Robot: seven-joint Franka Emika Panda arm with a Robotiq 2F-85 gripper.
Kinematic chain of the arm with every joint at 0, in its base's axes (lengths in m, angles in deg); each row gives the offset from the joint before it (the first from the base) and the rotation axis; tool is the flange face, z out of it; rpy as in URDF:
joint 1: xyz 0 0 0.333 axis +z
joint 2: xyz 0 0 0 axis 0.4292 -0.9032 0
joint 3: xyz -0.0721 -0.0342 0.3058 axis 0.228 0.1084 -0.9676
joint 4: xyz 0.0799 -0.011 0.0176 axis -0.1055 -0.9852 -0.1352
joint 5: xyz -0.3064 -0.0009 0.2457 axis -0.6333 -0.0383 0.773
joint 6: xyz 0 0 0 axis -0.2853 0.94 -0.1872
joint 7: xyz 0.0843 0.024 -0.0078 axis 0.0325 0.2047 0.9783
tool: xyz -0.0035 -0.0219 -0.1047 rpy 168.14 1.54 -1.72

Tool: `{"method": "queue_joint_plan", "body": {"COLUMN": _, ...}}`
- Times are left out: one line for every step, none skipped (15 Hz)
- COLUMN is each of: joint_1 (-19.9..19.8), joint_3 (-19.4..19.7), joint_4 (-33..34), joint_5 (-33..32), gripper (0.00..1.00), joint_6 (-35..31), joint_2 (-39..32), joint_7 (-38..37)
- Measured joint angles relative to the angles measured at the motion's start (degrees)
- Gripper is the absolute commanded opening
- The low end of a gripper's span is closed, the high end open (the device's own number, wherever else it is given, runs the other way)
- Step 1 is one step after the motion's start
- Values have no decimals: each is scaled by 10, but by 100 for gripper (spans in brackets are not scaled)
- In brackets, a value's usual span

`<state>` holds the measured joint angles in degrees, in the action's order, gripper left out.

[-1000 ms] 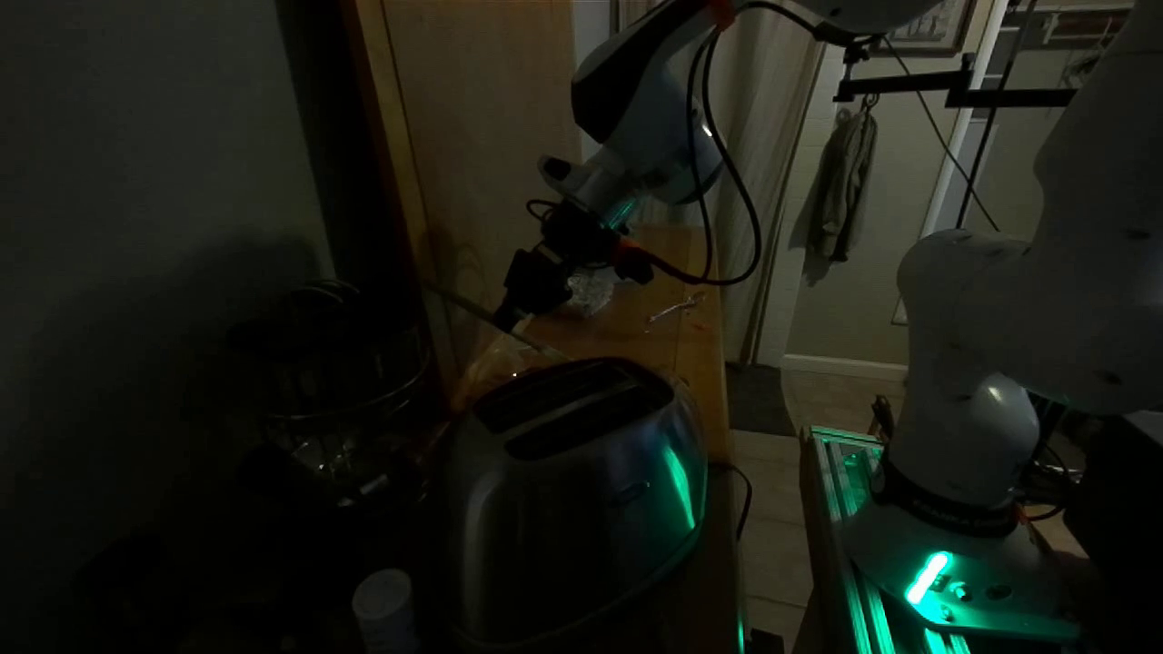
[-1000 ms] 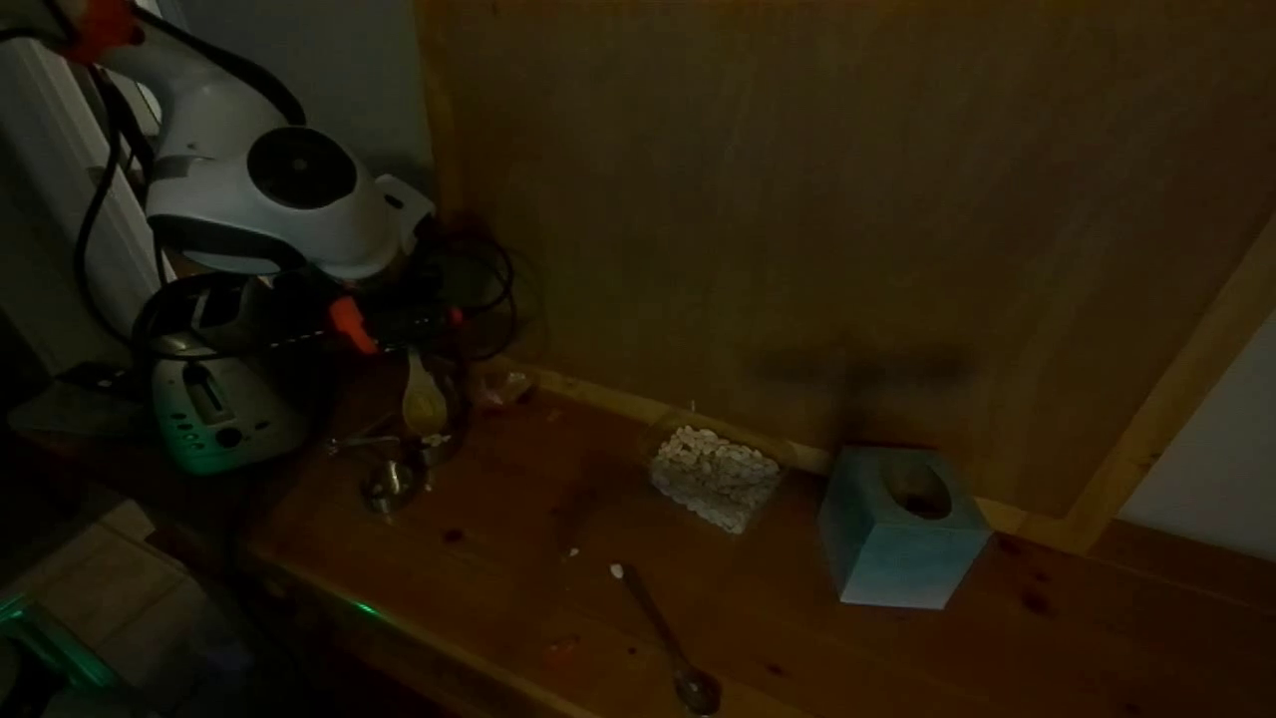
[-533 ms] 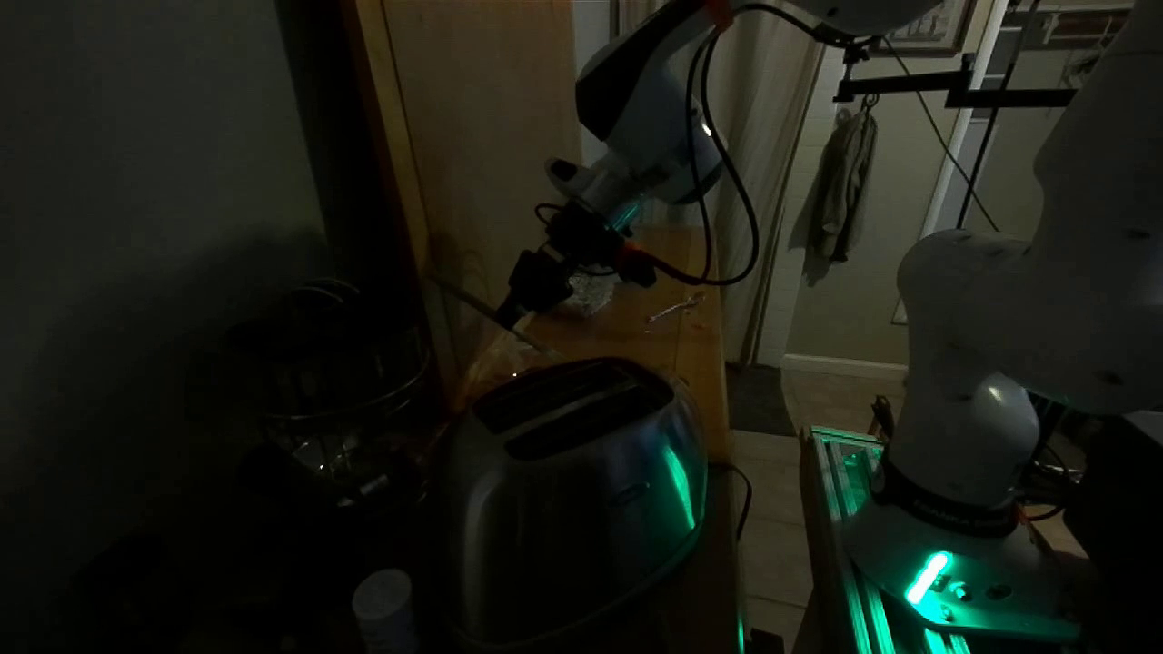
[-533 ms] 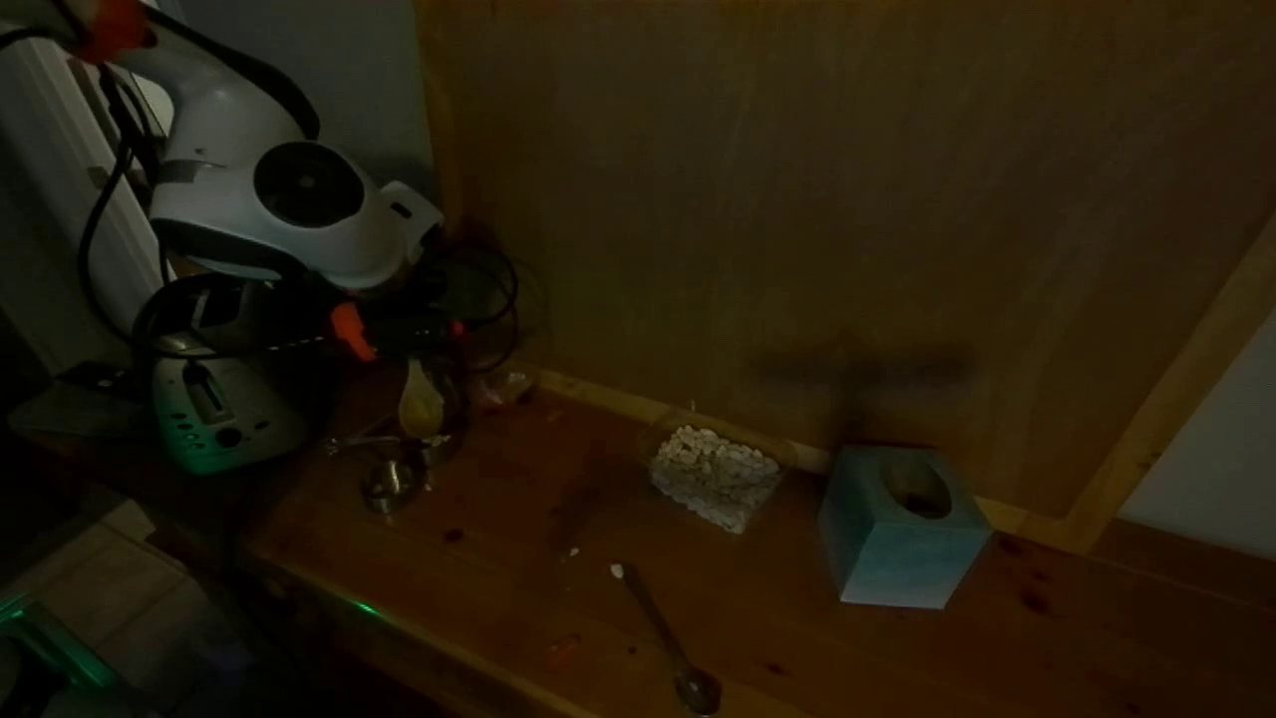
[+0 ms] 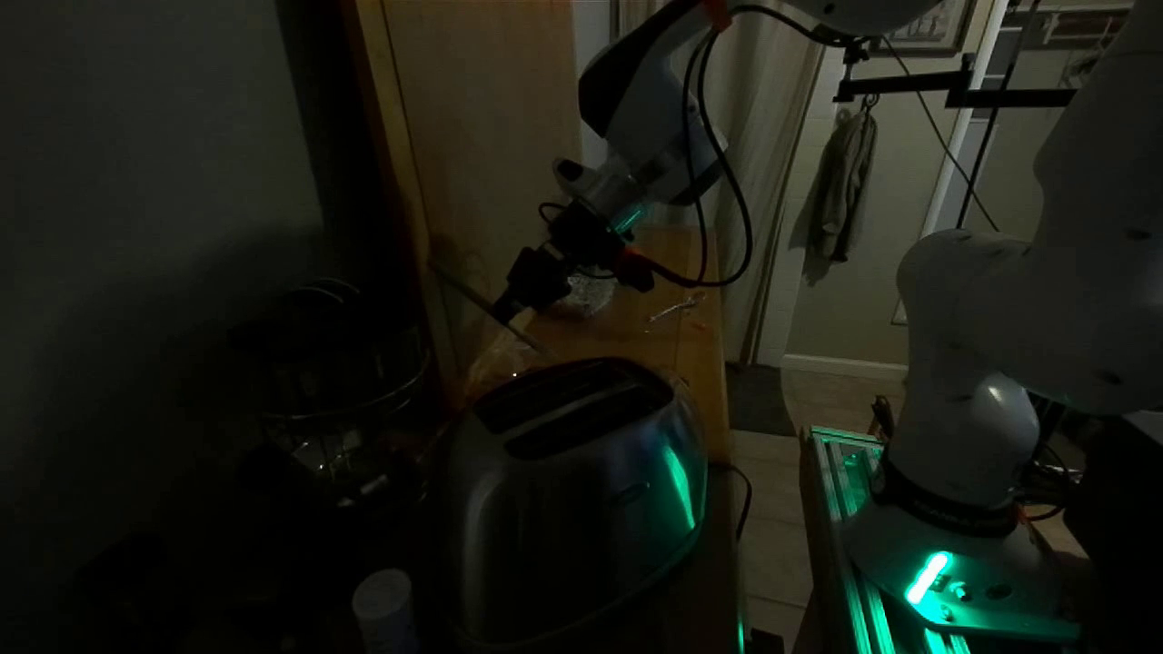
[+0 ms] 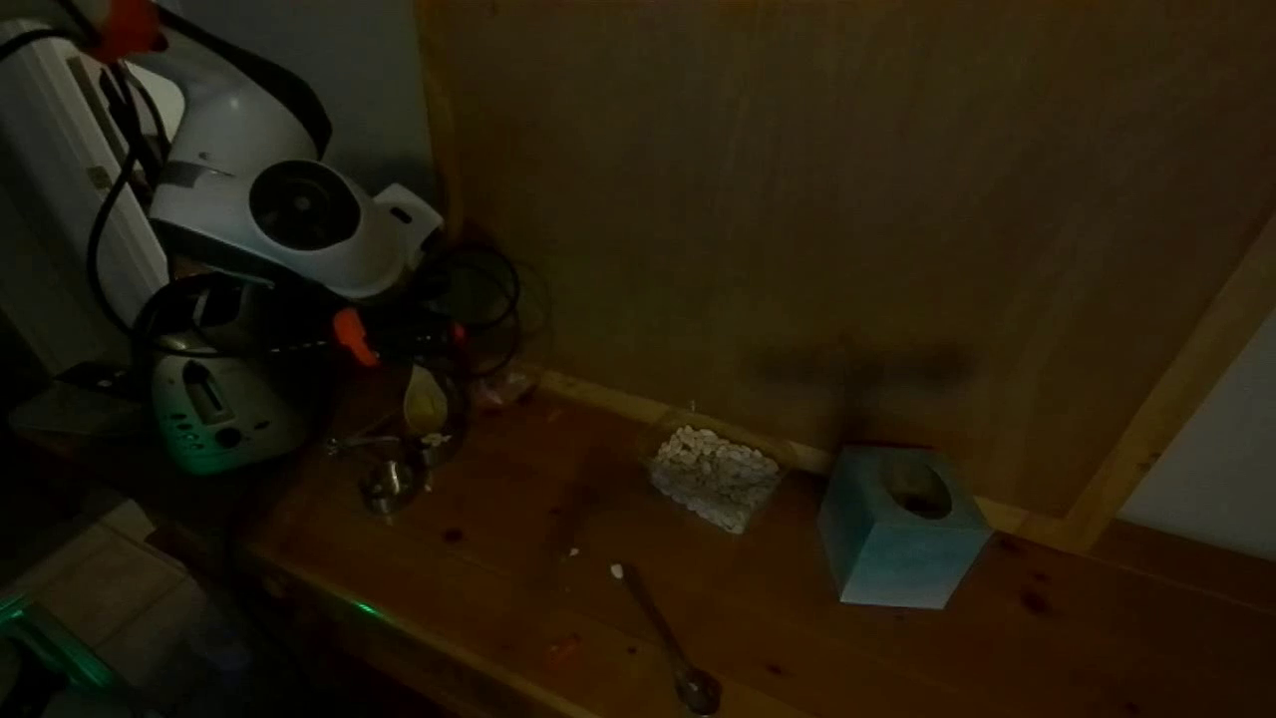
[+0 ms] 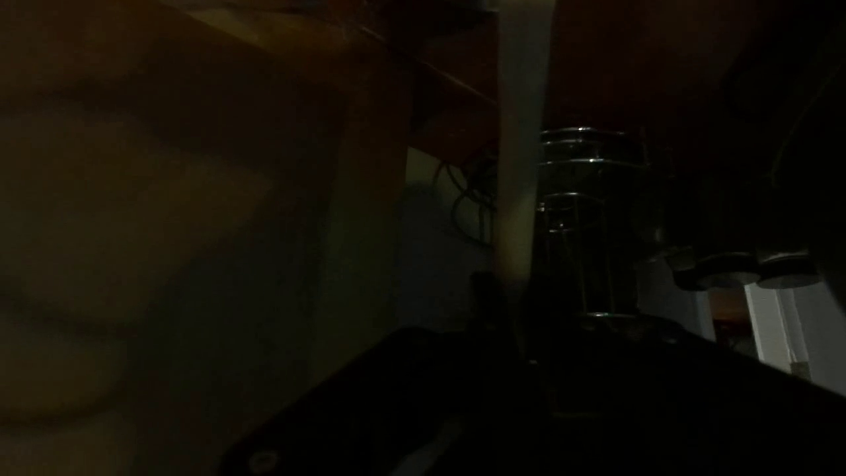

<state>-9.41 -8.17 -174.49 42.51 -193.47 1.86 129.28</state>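
My gripper point(image 5: 502, 313) is shut on a wooden spoon point(image 6: 426, 402) and holds it tilted above the counter, beyond the toaster point(image 5: 572, 509). In the wrist view the pale spoon shaft point(image 7: 522, 132) runs up from the dark gripper point(image 7: 510, 284). The bowl hangs downward, close to a small metal cup point(image 6: 437, 454) with pale flakes at its rim; I cannot tell if they touch. A second metal cup point(image 6: 389, 486) stands in front of it. In an exterior view the arm hides the gripper's fingers. The pictures are very dark.
The toaster also shows in an exterior view point(image 6: 224, 409). A clear container of pale flakes point(image 6: 716, 479), a blue tissue box point(image 6: 902, 538) and a metal spoon point(image 6: 653, 623) are on the counter. A wooden panel point(image 6: 797, 199) stands behind. A wire rack point(image 7: 588, 158) shows in the wrist view.
The wooden spoon has tilted more steeply, its handle end rising a little. The gripper and wrist have shifted slightly. The spoon stays in the gripper, and the things on the counter have not moved.
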Motion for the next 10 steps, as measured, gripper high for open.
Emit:
{"method": "queue_joint_plan", "body": {"joint_1": 0, "joint_3": 0, "joint_4": 0, "joint_5": 8, "gripper": 6, "joint_6": 0, "joint_2": 0, "joint_7": 9}}
{"method": "queue_joint_plan", "body": {"joint_1": 0, "joint_3": 0, "joint_4": 0, "joint_5": 17, "gripper": 6, "joint_6": -1, "joint_2": 0, "joint_7": 18}}
{"method": "queue_joint_plan", "body": {"joint_1": 0, "joint_3": 0, "joint_4": 0, "joint_5": 22, "gripper": 6, "joint_6": -1, "joint_2": 0, "joint_7": 24}}
{"method": "queue_joint_plan", "body": {"joint_1": 0, "joint_3": 0, "joint_4": 0, "joint_5": 23, "gripper": 6, "joint_6": -1, "joint_2": 0, "joint_7": 28}}
{"method": "queue_joint_plan", "body": {"joint_1": 0, "joint_3": 0, "joint_4": 0, "joint_5": 23, "gripper": 6, "joint_6": -1, "joint_2": 0, "joint_7": 29}}
{"method": "queue_joint_plan", "body": {"joint_1": 0, "joint_3": 0, "joint_4": 0, "joint_5": 23, "gripper": 6, "joint_6": -1, "joint_2": 0, "joint_7": 29}}
{"method": "queue_joint_plan", "body": {"joint_1": 0, "joint_3": 1, "joint_4": 0, "joint_5": 23, "gripper": 6, "joint_6": 0, "joint_2": 0, "joint_7": 29}}
{"method": "queue_joint_plan", "body": {"joint_1": 0, "joint_3": 2, "joint_4": 0, "joint_5": 23, "gripper": 6, "joint_6": 2, "joint_2": 0, "joint_7": 29}}
{"method": "queue_joint_plan", "body": {"joint_1": 0, "joint_3": 4, "joint_4": 0, "joint_5": 23, "gripper": 6, "joint_6": 3, "joint_2": 0, "joint_7": 29}}
{"method": "queue_joint_plan", "body": {"joint_1": -1, "joint_3": 6, "joint_4": 0, "joint_5": 23, "gripper": 6, "joint_6": 6, "joint_2": 0, "joint_7": 29}}
